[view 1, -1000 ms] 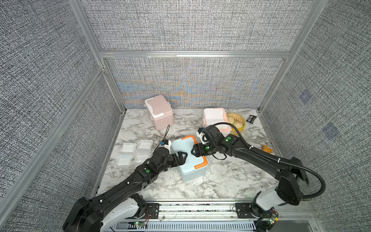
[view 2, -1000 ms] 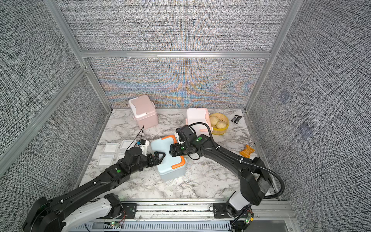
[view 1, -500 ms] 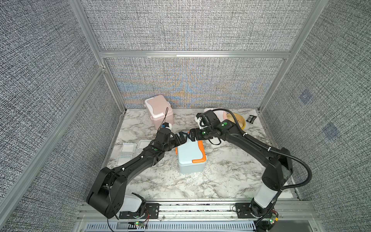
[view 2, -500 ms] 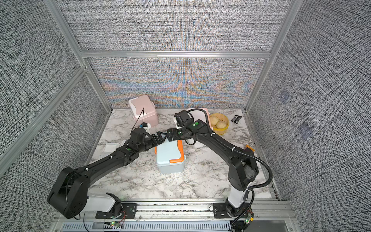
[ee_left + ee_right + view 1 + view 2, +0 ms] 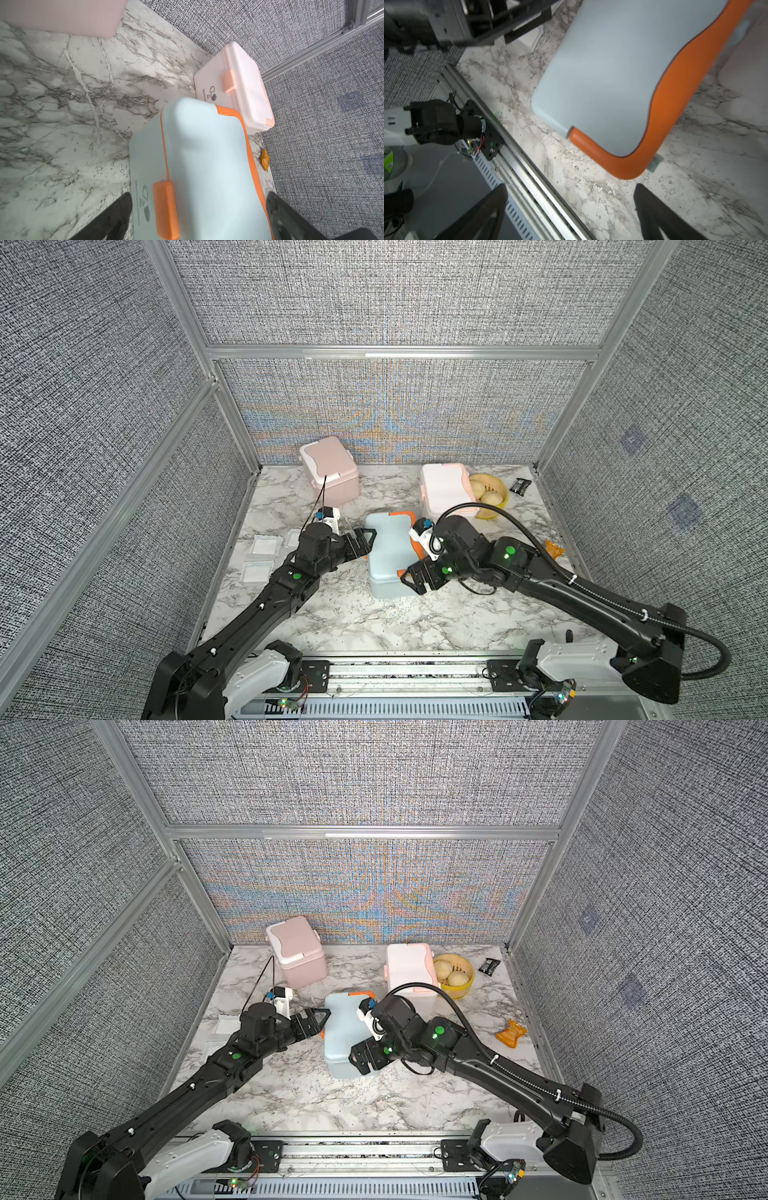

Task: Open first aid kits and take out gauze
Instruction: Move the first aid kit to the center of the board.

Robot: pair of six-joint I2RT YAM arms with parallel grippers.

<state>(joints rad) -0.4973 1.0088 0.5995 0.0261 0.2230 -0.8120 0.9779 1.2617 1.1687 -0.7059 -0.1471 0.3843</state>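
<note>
Three first aid kits stand shut. The light blue kit (image 5: 388, 560) (image 5: 341, 1040) with orange trim sits mid-table. The pink kit (image 5: 330, 466) is at the back left, and the white kit (image 5: 446, 489) with peach trim at the back right. Several gauze pads (image 5: 264, 546) lie by the left wall. My left gripper (image 5: 365, 545) (image 5: 199, 216) is open at the blue kit's left side, its latch (image 5: 165, 207) between the spread fingers. My right gripper (image 5: 415, 580) (image 5: 571, 197) is open at the kit's near right corner, holding nothing, just short of the orange handle (image 5: 664, 104).
A yellow basket of buns (image 5: 492, 495) stands right of the white kit. A black packet (image 5: 520, 486) lies in the back right corner. An orange wrapper (image 5: 555, 548) lies near the right wall. The metal rail (image 5: 529, 166) runs along the table's front edge.
Both grippers drew back from the blue kit's far end. The right one now sits at its near right corner with jaws spread wider. The left sits at its left side.
</note>
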